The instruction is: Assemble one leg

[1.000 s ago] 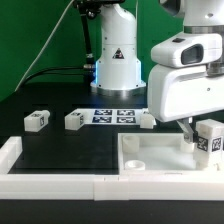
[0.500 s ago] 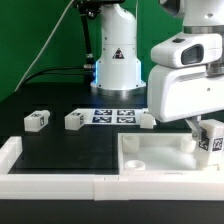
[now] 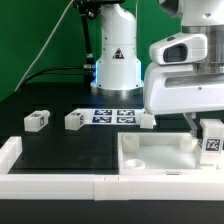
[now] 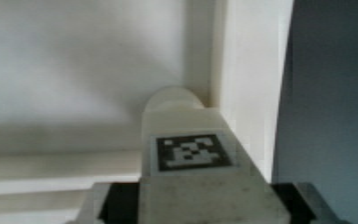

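A: Gripper state?
B: The gripper [image 4: 197,200] is clamped on the leg [image 3: 212,141]. The block sits between both fingers, with its tag facing the wrist view.
A: Where is it?
B: Over the white tray [image 3: 150,160], in the corner at the exterior view's right, by the rim. Can't tell if it touches.

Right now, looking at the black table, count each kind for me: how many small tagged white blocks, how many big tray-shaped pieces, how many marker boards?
Legs: 4
Tray-shaped piece: 1
Marker board: 1
Total: 6
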Robot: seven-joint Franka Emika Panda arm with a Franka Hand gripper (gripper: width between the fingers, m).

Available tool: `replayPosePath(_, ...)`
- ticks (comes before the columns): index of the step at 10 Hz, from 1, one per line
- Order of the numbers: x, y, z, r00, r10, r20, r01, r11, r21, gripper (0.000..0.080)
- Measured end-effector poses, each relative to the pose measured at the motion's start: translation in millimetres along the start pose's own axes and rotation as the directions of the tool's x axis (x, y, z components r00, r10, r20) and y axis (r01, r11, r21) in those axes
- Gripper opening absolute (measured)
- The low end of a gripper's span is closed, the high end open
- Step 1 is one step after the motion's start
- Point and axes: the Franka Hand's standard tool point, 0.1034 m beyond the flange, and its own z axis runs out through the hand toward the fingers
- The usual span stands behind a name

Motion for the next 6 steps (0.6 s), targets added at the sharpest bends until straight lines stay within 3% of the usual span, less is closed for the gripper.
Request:
replayPosePath(3, 0.2, 0.0, 1.3, 0.928, 0.373, 0.002, -0.373, 0.928, 0.005, 0.0298)
replayPosePath(6, -0.6, -0.9, 1.6, 0.773, 0.634, 0.012, -0.634, 0.773, 0.005, 0.0298)
